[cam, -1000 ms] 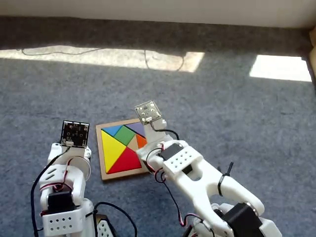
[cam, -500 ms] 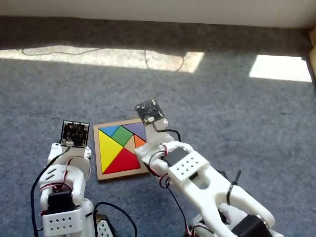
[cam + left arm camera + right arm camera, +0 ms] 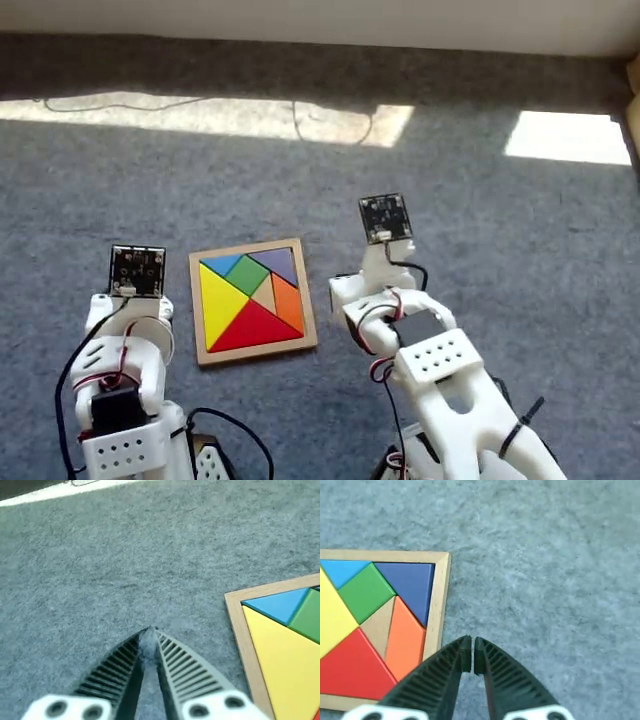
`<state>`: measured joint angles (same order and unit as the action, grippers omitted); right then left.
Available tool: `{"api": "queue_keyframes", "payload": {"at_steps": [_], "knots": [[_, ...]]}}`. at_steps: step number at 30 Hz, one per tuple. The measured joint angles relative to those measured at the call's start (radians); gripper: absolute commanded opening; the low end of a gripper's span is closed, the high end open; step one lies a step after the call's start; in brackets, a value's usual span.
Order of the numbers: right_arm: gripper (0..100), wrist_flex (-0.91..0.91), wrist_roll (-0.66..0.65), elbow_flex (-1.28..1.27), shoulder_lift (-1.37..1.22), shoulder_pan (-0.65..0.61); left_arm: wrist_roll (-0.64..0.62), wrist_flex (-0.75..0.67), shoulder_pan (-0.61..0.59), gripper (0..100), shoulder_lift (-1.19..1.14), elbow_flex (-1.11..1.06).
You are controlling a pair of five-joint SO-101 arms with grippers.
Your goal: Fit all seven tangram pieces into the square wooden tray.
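Square wooden tray [image 3: 307, 295] flat on grey carpet [image 3: 480, 200], between two arms. Tangram pieces [image 3: 228, 305] inside tray, packed rim to rim: seven by count, including tan triangle [image 3: 377, 625] close to tray's own colour. Left gripper [image 3: 150, 635] near tray's left rim, fingers together, nothing held. Right gripper [image 3: 472, 652] just beside tray's right rim, fingers together, nothing held. Judged: fitting step finished. Next move likely: confirm tan triangle seated flush, otherwise stay off tray.
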<state>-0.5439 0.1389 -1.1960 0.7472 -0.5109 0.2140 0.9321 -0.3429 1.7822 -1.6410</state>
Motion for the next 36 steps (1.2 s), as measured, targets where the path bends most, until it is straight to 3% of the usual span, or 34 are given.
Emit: {"api": "queue_keyframes", "payload": {"at_steps": [9,22,28,36], "knots": [[1.9,0.000,0.000,-0.140,0.279,0.006,0.000,0.063,-0.008,1,0.000,0.040],[1.9,0.000,-0.008,-0.376,0.899,0.011,0.000,0.063,0.169,1,0.000,0.040],[1.9,0.000,-0.130,-0.440,1.062,0.132,0.000,0.063,0.262,1,0.000,0.003],[1.9,-0.008,-0.143,-0.477,1.062,0.287,0.000,0.063,0.370,1,0.000,-0.034]]}}
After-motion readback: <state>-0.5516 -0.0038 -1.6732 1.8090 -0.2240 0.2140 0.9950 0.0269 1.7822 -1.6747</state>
